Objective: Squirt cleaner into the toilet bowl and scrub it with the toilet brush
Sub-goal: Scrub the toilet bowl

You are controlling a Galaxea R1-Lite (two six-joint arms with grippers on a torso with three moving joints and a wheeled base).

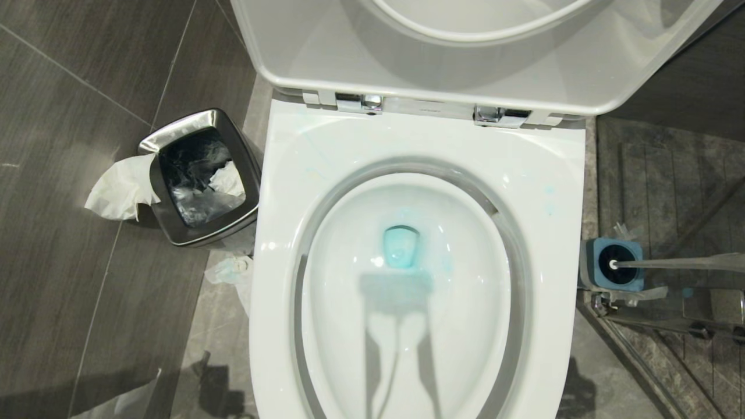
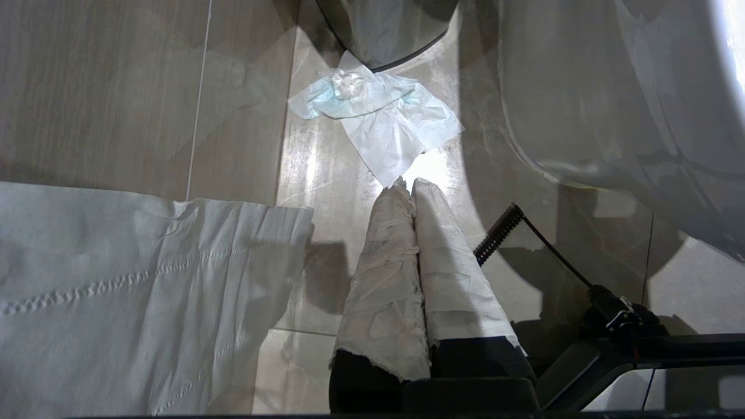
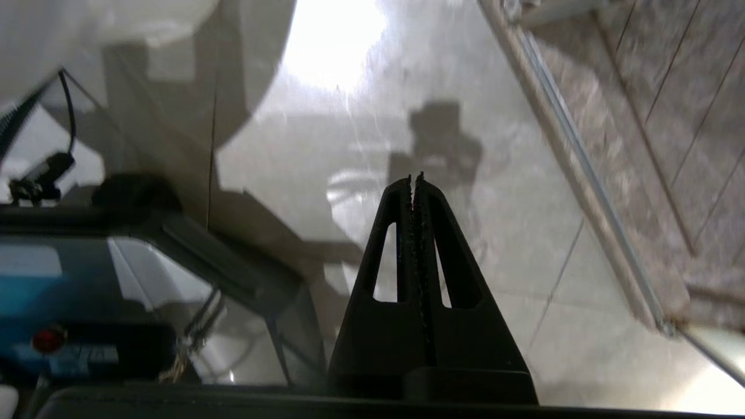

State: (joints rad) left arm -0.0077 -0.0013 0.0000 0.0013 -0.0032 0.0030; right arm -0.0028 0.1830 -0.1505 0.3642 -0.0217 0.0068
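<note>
Here the toilet brush [image 1: 675, 263] stands in its holder, handle leaning rightward, both grippers' fingers clenched on nothing.

Toilet bowl [image 1: 273, 279] between waste bin [image 1: 201, 174] — left — and toilet brush [image 1: 669, 263].

You see the white toilet bowl [image 1: 559, 192] open, seat and lid raised. Teal cleaner [image 1: 401, 247] tints its water. The toilet brush [image 1: 675, 263] stands in its holder just right of the bowl.
</note>
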